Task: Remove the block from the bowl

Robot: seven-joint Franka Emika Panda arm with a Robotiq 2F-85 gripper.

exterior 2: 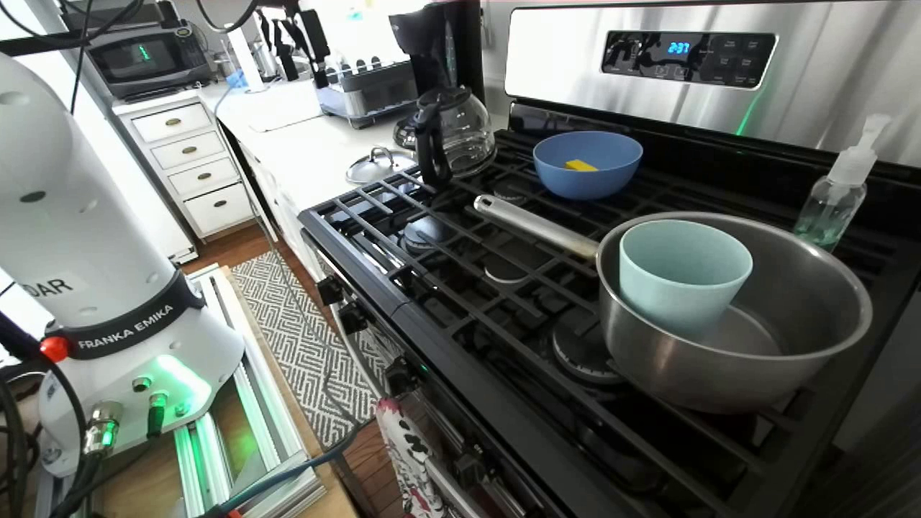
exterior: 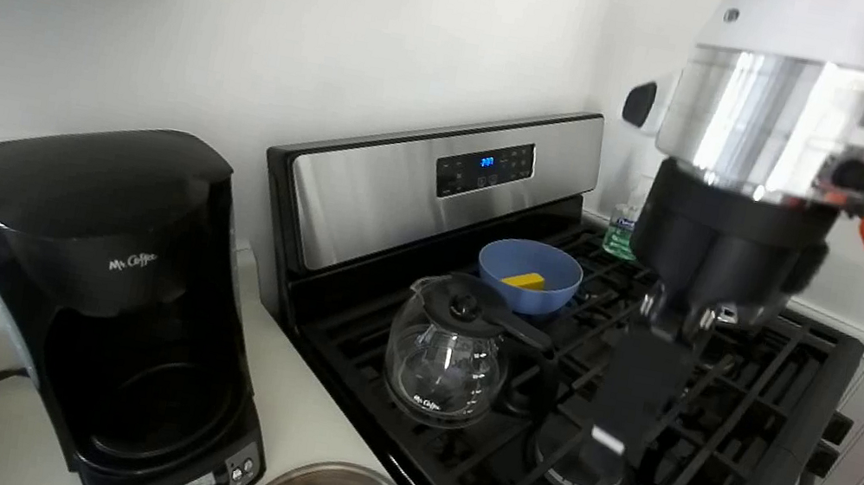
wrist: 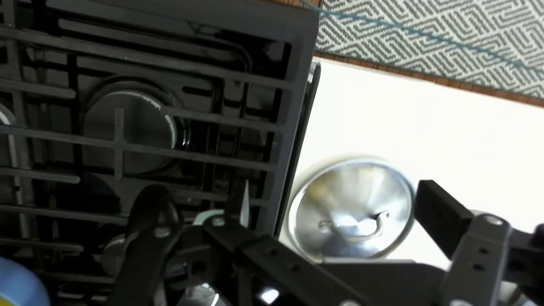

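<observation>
We see the yellow block (exterior: 522, 280) lying inside the blue bowl (exterior 2: 588, 185) in both exterior views, and the bowl rests on the black grates (wrist: 292, 106) of the stove (exterior: 374, 220). In the wrist view we catch only part of the bowl, cut off at the lower left corner, with a sliver of yellow in it.

Our gripper (wrist: 333, 203) hangs well apart from the bowl and is released: its 2 fingers (wrist: 442, 214) are spread wide, 1 showing against the grates and 1 against the white counter (wrist: 446, 127), with a steel lid (wrist: 348, 195) on the counter visible between them. In an exterior view we see the gripper blurred.

We find a glass carafe (exterior: 446, 368) on the grates near the bowl, and a black coffee maker (exterior: 116, 269) on the counter. A steel pan (exterior 2: 662, 374) sits on the grates, its long handle pointing toward the carafe. We see a pale green cup (exterior 2: 673, 298) inside that pan and a pump bottle (exterior 2: 835, 201) behind it. The display (exterior 2: 678, 48) reads 2:37.
</observation>
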